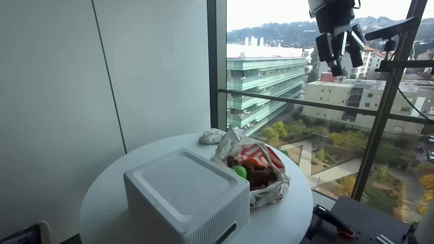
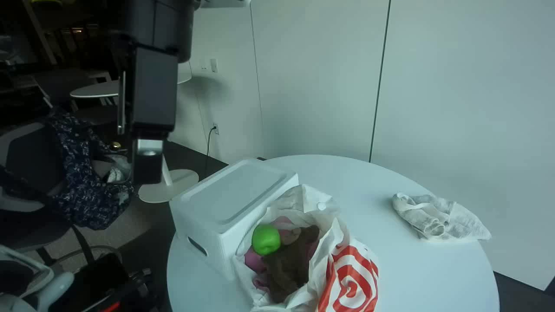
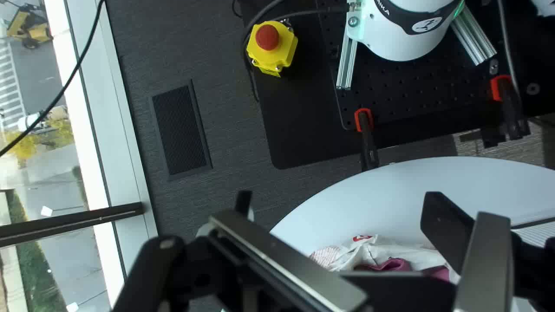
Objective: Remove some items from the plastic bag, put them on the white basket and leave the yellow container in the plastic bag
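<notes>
Hand (image 1: 346, 65) is up high, well above the bench (image 1: 284, 220), fingers (image 3: 488, 260) spread with a gap between. Plastic bag (image 2: 351, 281), white with red print, sits on the bench just beside the white basket (image 2: 236, 190), on its right in both exterior views, mouth gaping upward. Basket stands flat face up. In the bag: green round item (image 2: 266, 239), brown item (image 2: 286, 264), something pink (image 2: 254, 260), something orange (image 1: 252, 160); deeper stuff hidden. Crumpled white thing (image 2: 438, 216) lies far right on the bench in an exterior view, apart from the bag.
</notes>
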Available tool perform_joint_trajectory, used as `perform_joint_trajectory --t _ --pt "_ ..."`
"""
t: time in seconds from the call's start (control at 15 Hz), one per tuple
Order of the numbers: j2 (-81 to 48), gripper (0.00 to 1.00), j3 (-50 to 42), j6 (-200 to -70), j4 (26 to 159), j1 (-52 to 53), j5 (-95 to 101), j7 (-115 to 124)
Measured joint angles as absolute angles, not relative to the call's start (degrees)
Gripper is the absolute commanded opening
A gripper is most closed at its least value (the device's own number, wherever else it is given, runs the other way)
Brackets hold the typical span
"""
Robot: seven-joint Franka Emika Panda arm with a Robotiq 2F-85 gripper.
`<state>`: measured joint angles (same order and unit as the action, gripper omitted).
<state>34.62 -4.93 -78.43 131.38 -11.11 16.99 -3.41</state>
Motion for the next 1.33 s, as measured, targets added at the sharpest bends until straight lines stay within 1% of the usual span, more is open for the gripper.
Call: perform_joint_trajectory --t 0.93,1.13,1.33 --pt "34.55 1.0 -5.24 -79.21 132.12 -10.13 16.98 -3.13" --pt "32.41 1.0 -5.16 -85.21 136.95 -8.36 16.11 0.31" --pt "27.34 1.0 -4.77 -97.2 142.89 -7.0 15.5 4.34"
